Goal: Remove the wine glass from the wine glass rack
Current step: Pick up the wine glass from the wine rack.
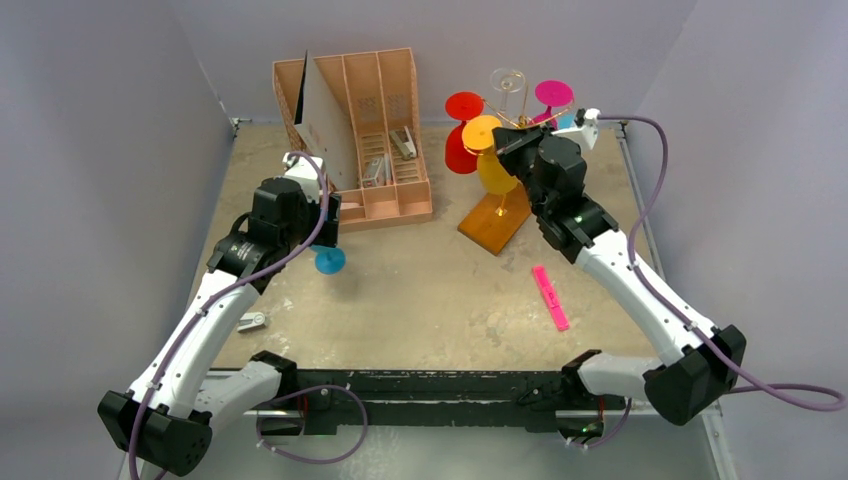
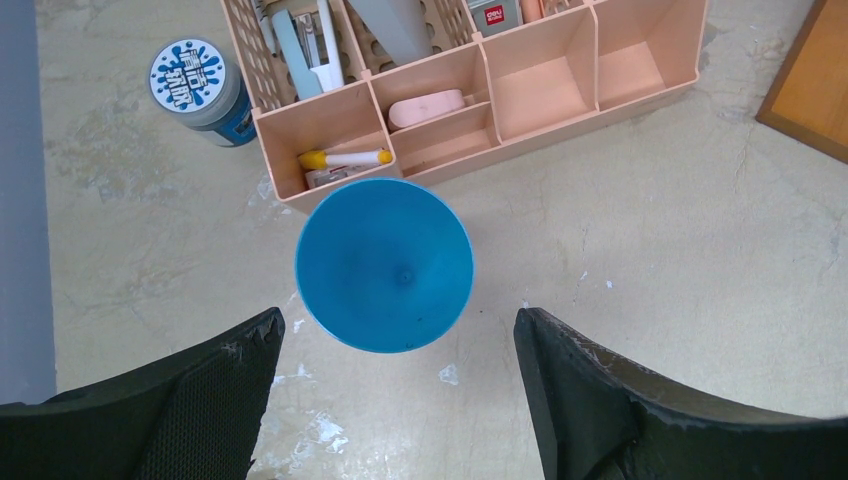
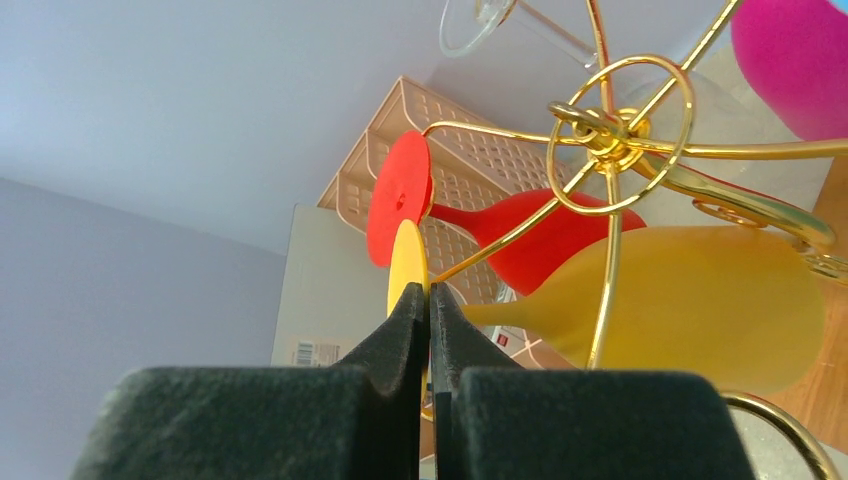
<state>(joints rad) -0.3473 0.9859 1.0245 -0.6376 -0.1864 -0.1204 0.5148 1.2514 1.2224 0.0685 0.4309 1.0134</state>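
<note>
Entry: my right gripper (image 3: 430, 296), jaws pinched on the foot rim of the yellow wine glass (image 3: 680, 300) hanging from the wine glass rack (image 1: 495, 228) at the table's one o'clock, presumably to slide it off; my left gripper (image 2: 400, 330) hung spread above the freestanding blue wine glass (image 2: 384, 265) at nine o'clock.

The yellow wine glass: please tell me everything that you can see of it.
The yellow wine glass looks frosted and opaque. It has a rounded bowl, a thin stem and a flat round foot. It hangs tilted on the gold wire rack, with its bowl at the bottom and its foot at the top, close beside the red wine glass. The right end effector is shut on the edge of its foot.
</note>
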